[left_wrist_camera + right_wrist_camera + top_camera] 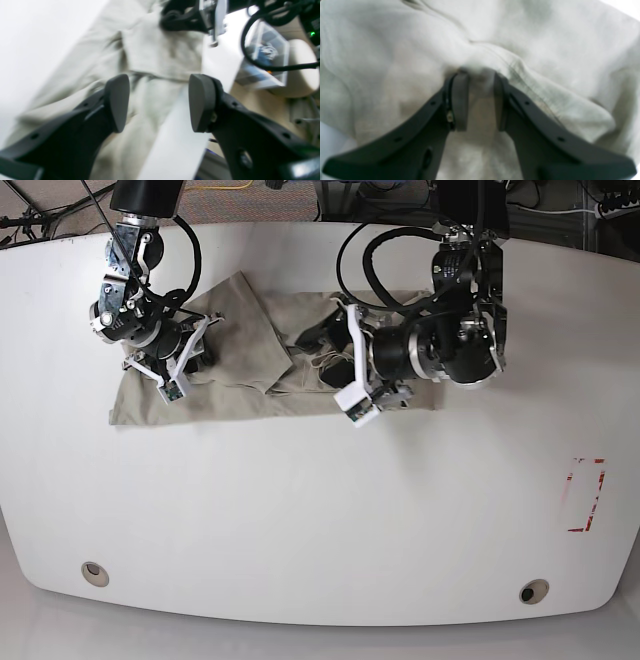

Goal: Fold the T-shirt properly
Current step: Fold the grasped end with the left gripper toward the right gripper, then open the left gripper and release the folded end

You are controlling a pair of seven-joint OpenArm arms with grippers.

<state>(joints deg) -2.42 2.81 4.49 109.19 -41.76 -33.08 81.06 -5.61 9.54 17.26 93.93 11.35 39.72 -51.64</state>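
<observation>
Beige T-shirt (pixel 250 385) mid-fold on white table (pixel 320 520)
Right hand (pixel 477 75) pinches cloth at 9 o'clock; left hand (pixel 159 100) wide, empty; a tug could undo folds.

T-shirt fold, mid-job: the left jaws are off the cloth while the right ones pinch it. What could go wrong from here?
1. The right gripper pinches a bunched ridge of the T-shirt; pulling may drag the fold askew.
2. The left gripper hangs open well above the cloth and could snag it coming down.
3. The folded flap already looks wrinkled, so creases may set in.
</observation>
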